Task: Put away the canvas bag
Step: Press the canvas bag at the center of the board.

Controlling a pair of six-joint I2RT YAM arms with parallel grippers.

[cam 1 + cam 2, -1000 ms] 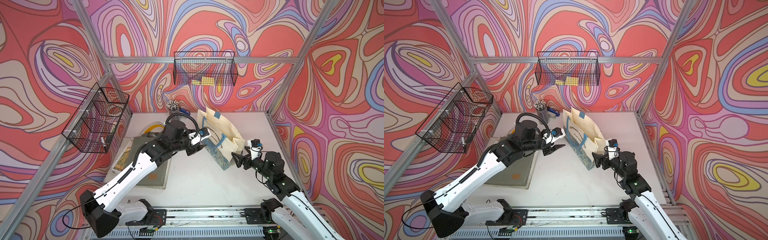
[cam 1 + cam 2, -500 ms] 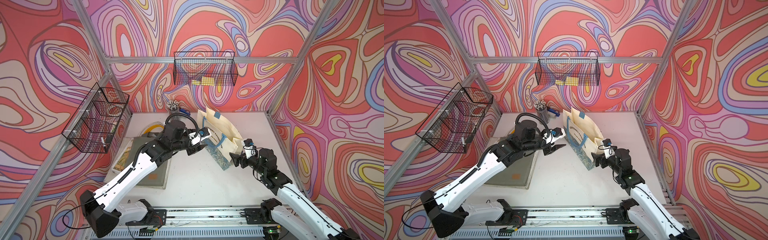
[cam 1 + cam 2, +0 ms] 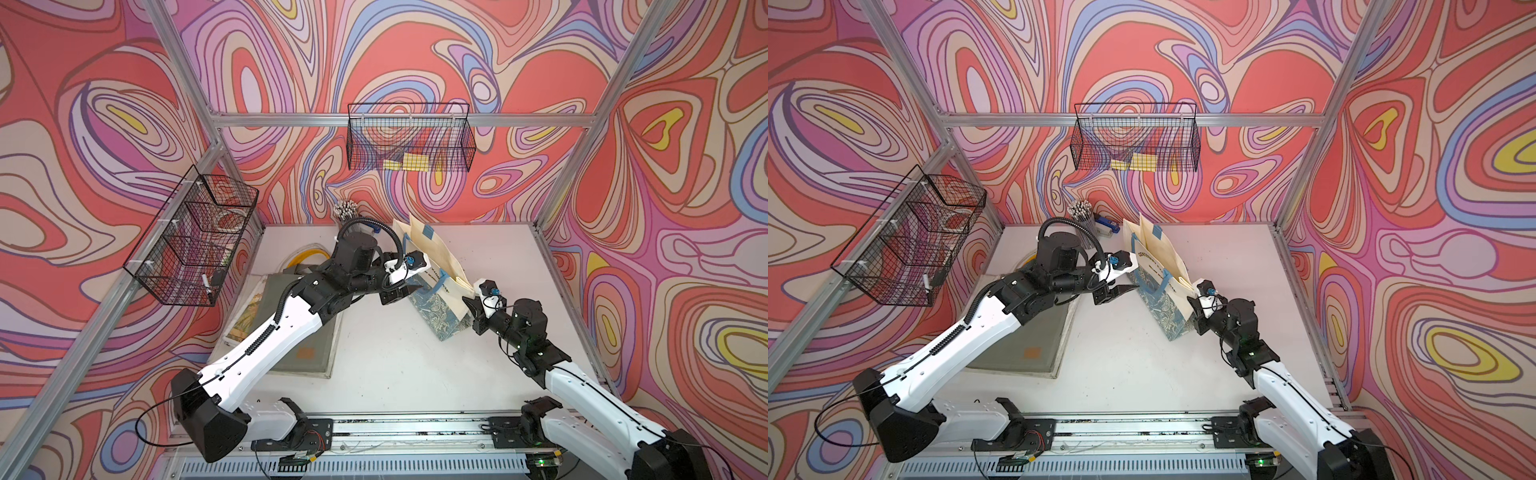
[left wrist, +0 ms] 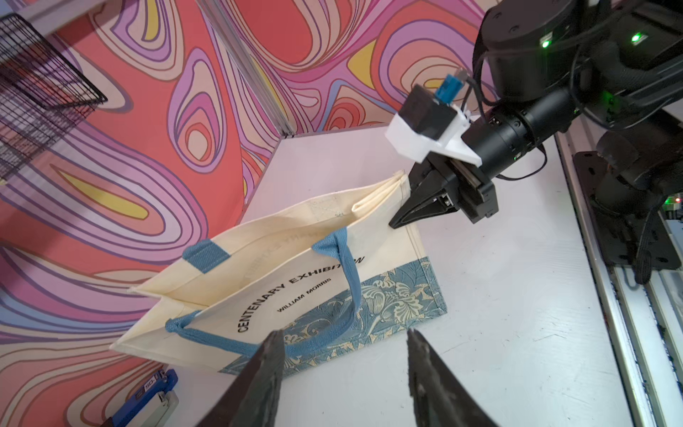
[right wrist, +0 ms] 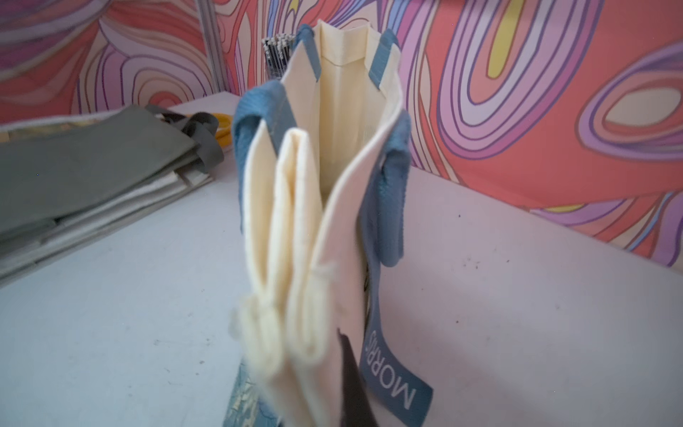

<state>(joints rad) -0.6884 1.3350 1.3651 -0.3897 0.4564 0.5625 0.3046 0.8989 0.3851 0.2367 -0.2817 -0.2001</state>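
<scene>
a cream canvas bag (image 3: 436, 286) with a blue patterned base is standing upright on the white table (image 3: 395, 357). in both top views it is sitting a little toward 1 o'clock from the table's middle, with its mouth gaping upward. the right gripper (image 4: 401, 221) is gripping from the 4 o'clock side, its jaws closed on the folded end of the bag near the top edge. the left gripper (image 4: 343, 334) is hovering at the 9 o'clock side. its jaws are standing half open and holding nothing, with the tips just beside the bag's printed face.

what could go wrong: the right gripper is pinching only a thin bunch of fabric at one corner. a lift or pull is likely to make the cloth slide out, or to make the far end sag and the bag fold over. the blue handle (image 4: 349, 281) is hanging loose down the printed face, right ahead of the left gripper. it could be snagging on one finger rather than being gripped cleanly. a pen cup (image 3: 347, 210) is standing near the bag at 11 o'clock, so swinging the bag that way risks knocking it over.

pose: the left arm is spanning long and low over a flat grey-green bag (image 3: 1025, 365) lying at 9 o'clock. its wrist is sitting level, aiming toward 3 o'clock. the right arm is holding a bent elbow, with the forearm angling upward and the wrist aiming toward 10 o'clock.
</scene>
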